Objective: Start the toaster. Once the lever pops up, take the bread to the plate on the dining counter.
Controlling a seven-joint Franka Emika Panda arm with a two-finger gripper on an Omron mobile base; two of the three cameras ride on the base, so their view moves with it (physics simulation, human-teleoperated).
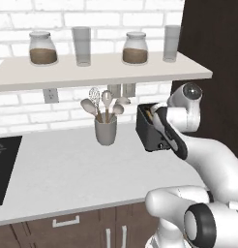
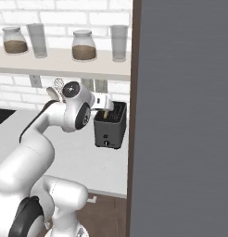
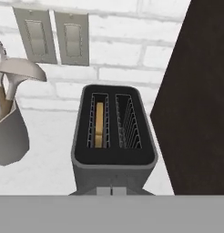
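Here the white arm reaches forward from the base, its hand hanging over the toaster [image 1: 151, 128], which stands on the white worktop [image 1: 67, 169] close to the brick wall, right beside a tall dark cabinet side [image 3: 200, 91]. The gripper [image 2: 106, 102] sits above the toaster's top in the right base view, but its fingertips are hidden behind the hand and wrist in both base views, so how far the jaws stand apart cannot be told there, nor whether they have hold of anything.

In the hand view the toaster's top faces the camera: two slots with wire guides side by side. The bread [image 3: 99, 124] stands on edge down inside the left slot, its tan edge showing between the wires; the right slot holds nothing. The gripper's two closed fingertips show in front of the toaster's near lower edge, at the bottom of the view.

Just left of the toaster stands a grey utensil cup [image 1: 106, 130] holding a whisk, spoons and ladles, apart from the toaster. Behind, two pale switch plates [image 3: 52, 37] are set in the wall. Higher up, a shelf [image 1: 92, 72] carries two lidded jars of brown contents [image 1: 42, 48] and two tall clear glasses [image 1: 82, 46]. A black cooktop [image 1: 5, 164] lies at the worktop's far left.
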